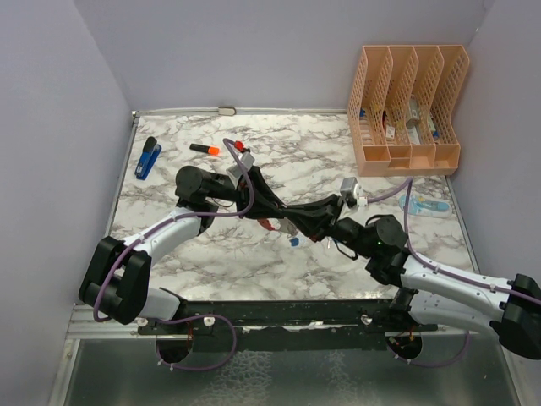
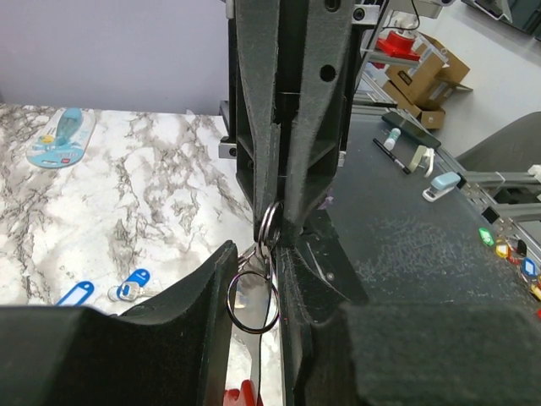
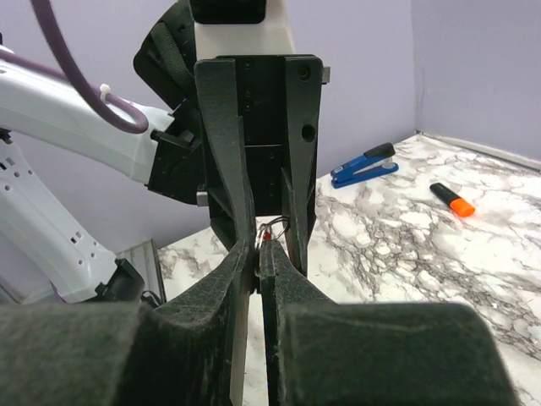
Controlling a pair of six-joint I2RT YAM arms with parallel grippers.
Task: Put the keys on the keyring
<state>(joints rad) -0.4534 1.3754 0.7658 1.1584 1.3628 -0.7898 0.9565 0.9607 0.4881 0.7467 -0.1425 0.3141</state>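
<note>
The keyring (image 2: 254, 329) hangs over the middle of the marble counter (image 2: 152, 194). Its steel ring is clamped between the fingers of the left end effector (image 2: 256, 258), and a red piece shows just below. At twelve o'clock, the right end effector (image 2: 272, 233), tips almost meeting, pinches a smaller ring (image 2: 263, 225) that touches the first. Two blue keys (image 2: 131, 286) lie on the counter at nine o'clock. A pale-blue flat item (image 2: 61, 139) lies farther off at ten o'clock.
</note>
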